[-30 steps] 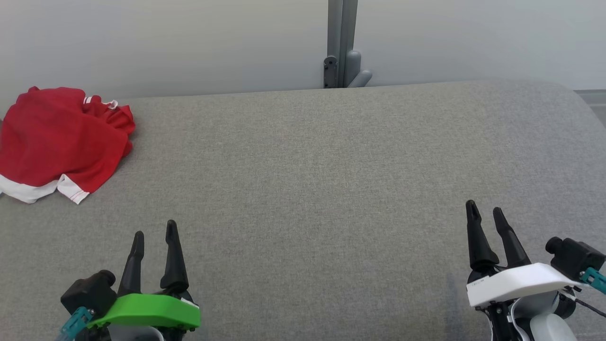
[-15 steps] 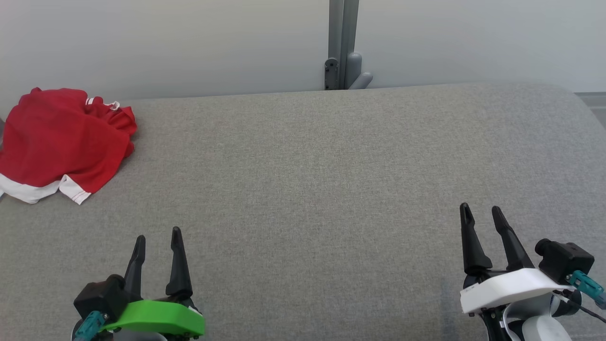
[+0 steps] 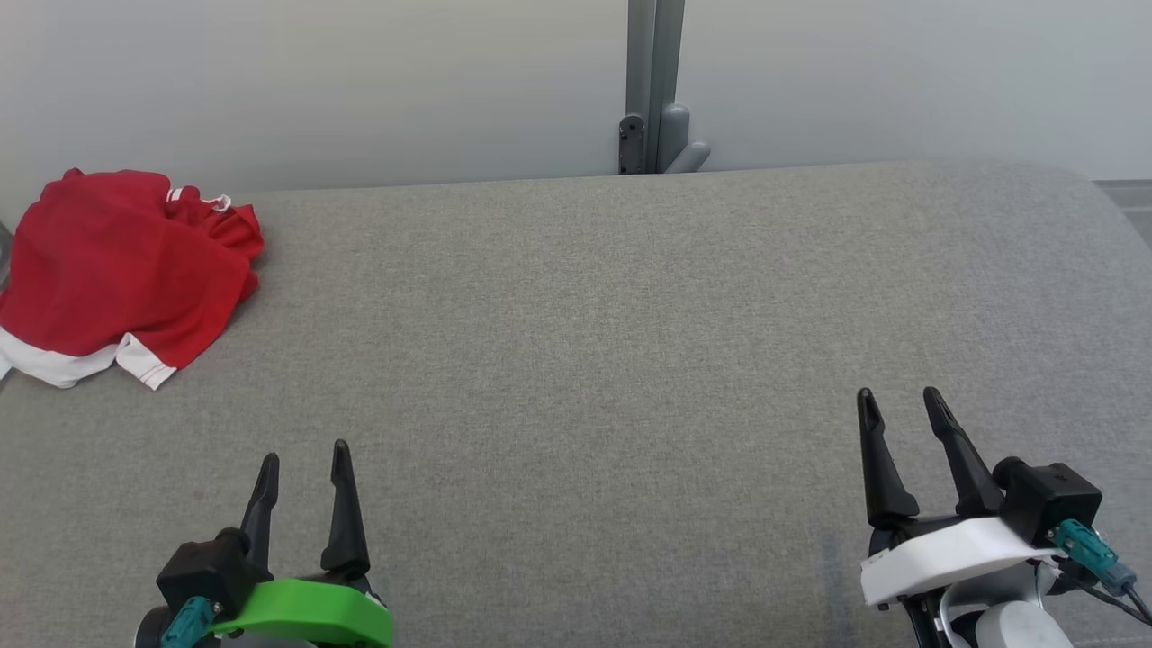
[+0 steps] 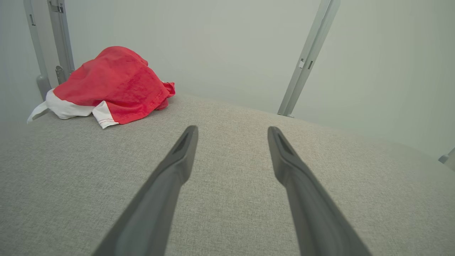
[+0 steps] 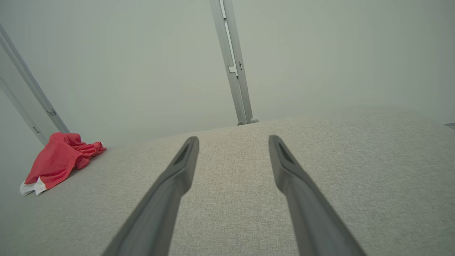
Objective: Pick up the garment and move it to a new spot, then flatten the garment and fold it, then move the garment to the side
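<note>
The garment point(image 3: 126, 270) is a crumpled red piece with white trim, heaped at the far left of the grey padded surface point(image 3: 585, 315). It shows at the upper left in the left wrist view point(image 4: 113, 83) and small at the left in the right wrist view point(image 5: 60, 160). My left gripper point(image 3: 304, 457), under a green cover, stands open at the lower left, well short of the garment. My right gripper point(image 3: 900, 400), under a white cover, stands open at the lower right. Both hold nothing.
A pale wall runs behind the surface, with a grey metal post point(image 3: 654, 85) at its middle. More grey posts point(image 4: 60, 39) stand behind the garment. The surface's far right corner point(image 3: 1080, 180) is rounded.
Both grippers have drawn back toward the bottom of the head view, the right one also drifting left. The camera has shifted slightly. The garment lies as before.
</note>
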Robot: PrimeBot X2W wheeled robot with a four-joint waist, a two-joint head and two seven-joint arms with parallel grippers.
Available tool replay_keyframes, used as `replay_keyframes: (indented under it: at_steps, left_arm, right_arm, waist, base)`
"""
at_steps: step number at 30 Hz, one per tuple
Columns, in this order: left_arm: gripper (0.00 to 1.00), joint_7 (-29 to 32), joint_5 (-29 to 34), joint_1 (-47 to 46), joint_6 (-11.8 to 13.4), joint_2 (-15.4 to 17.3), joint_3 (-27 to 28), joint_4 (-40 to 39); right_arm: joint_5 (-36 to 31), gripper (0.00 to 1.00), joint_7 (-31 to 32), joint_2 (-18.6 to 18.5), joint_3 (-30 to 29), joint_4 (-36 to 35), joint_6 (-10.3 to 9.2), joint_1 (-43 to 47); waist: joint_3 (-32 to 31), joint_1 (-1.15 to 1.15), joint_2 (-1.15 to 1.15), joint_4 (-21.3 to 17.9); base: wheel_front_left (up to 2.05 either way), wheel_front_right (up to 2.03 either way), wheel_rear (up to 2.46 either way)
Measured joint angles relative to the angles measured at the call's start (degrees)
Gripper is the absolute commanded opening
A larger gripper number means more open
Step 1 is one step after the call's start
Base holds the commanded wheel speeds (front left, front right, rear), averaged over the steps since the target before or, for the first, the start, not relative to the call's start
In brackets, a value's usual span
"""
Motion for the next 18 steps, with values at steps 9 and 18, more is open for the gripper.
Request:
replay_keyframes:
  at_steps: [9, 18]
  left_arm:
    - [1.00, -0.8, 3.4, 0.1, 0.0, 0.0, 0.1, 0.5]
    - [1.00, -1.6, 6.6, 0.4, 0.0, 0.0, 0.1, 0.9]
  right_arm:
    - [-3.9, 1.00, -1.1, -0.1, 0.4, 0.0, 0.00, 0.1]
    - [-7.4, 1.00, -2.2, -0.1, 0.6, 0.0, 0.00, 0.2]
  waist:
    - [-0.2, 0.00, 0.00, 0.0]
    - [-0.3, 0.00, 0.00, 0.1]
  base:
    - [0.00, 0.00, 0.00]
    - [0.00, 0.00, 0.00]
